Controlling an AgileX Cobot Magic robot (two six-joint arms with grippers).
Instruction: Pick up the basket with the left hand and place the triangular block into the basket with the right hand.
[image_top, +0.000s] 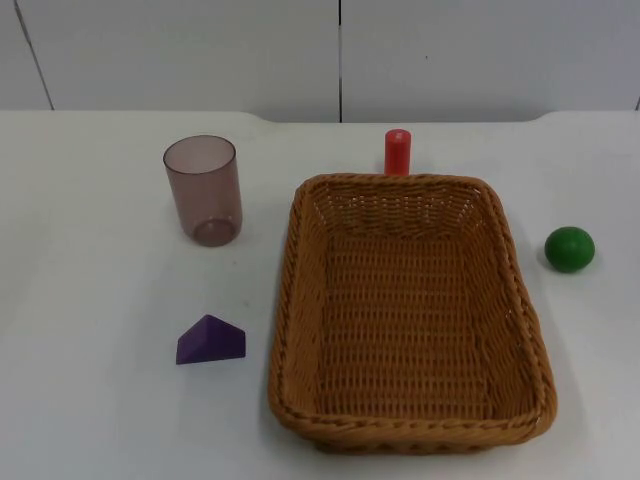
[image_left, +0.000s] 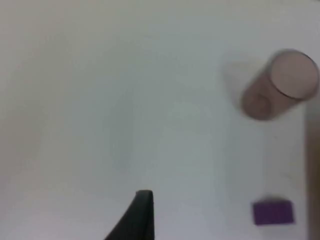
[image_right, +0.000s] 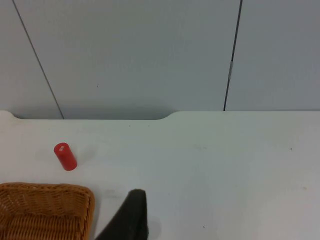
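A woven brown basket sits on the white table, right of centre, with nothing in it. The purple triangular block lies on the table just left of the basket's near left corner. My left gripper hangs over bare table, with the purple block off to one side and well apart from it. My right gripper is above the table beside a far corner of the basket, touching nothing.
A translucent brown cup stands upright behind the block. A small red cylinder stands just behind the basket's far rim. A green ball rests to the right of the basket. The grey partition wall closes the back.
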